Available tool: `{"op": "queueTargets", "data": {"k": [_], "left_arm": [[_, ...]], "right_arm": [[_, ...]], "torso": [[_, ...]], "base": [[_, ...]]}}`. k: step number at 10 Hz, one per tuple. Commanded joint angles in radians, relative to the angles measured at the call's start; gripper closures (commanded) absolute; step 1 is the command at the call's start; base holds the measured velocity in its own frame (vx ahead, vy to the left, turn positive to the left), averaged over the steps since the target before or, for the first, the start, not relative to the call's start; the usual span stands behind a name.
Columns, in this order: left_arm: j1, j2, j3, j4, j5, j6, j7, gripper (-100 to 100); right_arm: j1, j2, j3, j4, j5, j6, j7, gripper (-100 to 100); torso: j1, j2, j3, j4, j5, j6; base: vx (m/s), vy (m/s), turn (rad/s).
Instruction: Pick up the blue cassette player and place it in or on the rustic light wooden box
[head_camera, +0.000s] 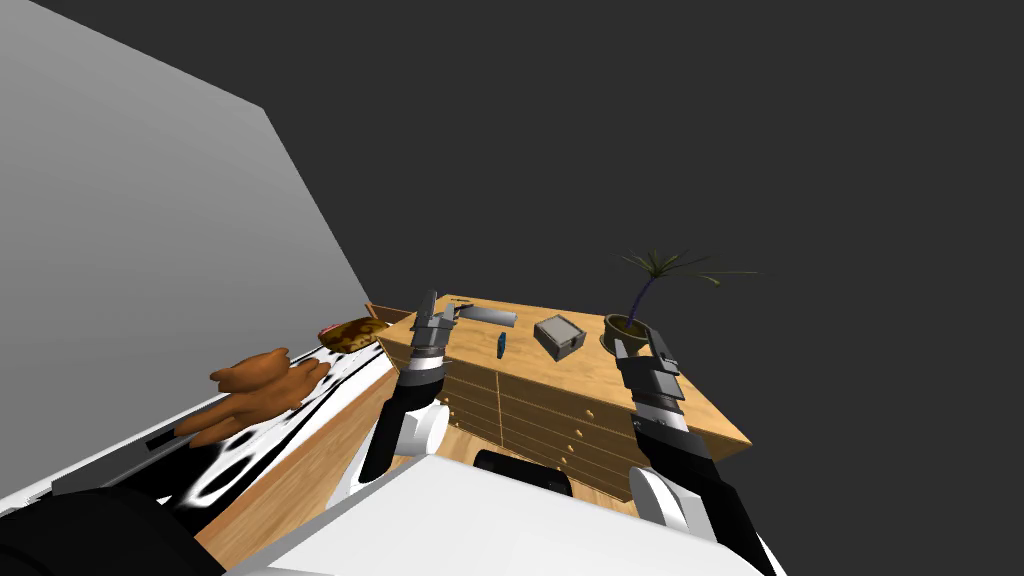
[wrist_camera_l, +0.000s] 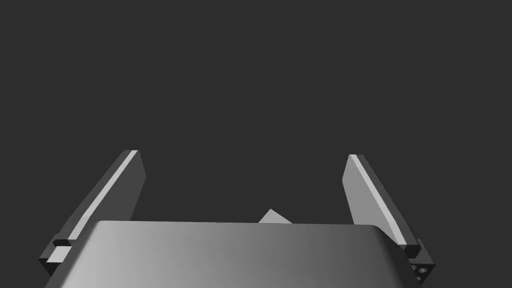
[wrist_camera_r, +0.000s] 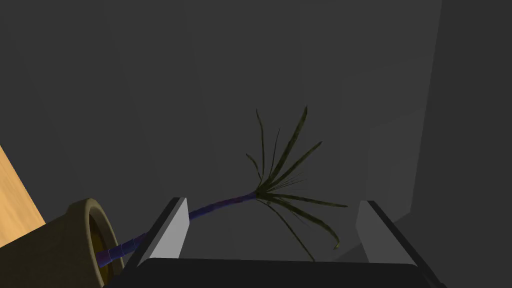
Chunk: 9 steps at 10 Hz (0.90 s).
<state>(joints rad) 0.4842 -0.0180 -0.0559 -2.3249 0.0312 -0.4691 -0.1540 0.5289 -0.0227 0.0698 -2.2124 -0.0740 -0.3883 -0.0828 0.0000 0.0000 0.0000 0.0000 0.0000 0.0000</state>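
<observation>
The blue cassette player (head_camera: 501, 345) stands on edge near the middle of the wooden tabletop (head_camera: 590, 388), which caps a chest of drawers (head_camera: 540, 430). Neither claw touches it. The left claw (head_camera: 440, 312) hangs over the tabletop's left end, and in the head view the player lies near it, at about 4 o'clock. In the left wrist view its fingers (wrist_camera_l: 117, 185) stand wide apart with nothing between them, against a plain dark wall. The right claw (head_camera: 641, 342) hovers at the tabletop's right side, so the player sits well apart from it at roughly 9 o'clock, with the box between. That box (head_camera: 560, 336), drawn grey, rests just beside the player at its 3 o'clock, apart from it. A potted plant (wrist_camera_r: 75, 240) stands at the box's 3 o'clock, close by the right claw. In the right wrist view that claw's fingers (wrist_camera_r: 172, 225) are spread and empty, and the plant's thin stem runs past one of them. A flat grey slab (head_camera: 490, 316) lies at the player's 12 o'clock.
</observation>
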Motion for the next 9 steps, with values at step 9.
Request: {"op": "queueTargets", "data": {"k": [9], "left_arm": [[-0.045,0.155,0.026,0.152,-0.121,0.027,-0.124,-100]], "right_arm": [[0.000,0.000,0.000,0.000,0.000,0.000,0.000,0]], "torso": [[-0.003,0.000,0.000,0.000,-0.001,0.000]], "base": [[-0.001,-0.033,-0.022]]}}
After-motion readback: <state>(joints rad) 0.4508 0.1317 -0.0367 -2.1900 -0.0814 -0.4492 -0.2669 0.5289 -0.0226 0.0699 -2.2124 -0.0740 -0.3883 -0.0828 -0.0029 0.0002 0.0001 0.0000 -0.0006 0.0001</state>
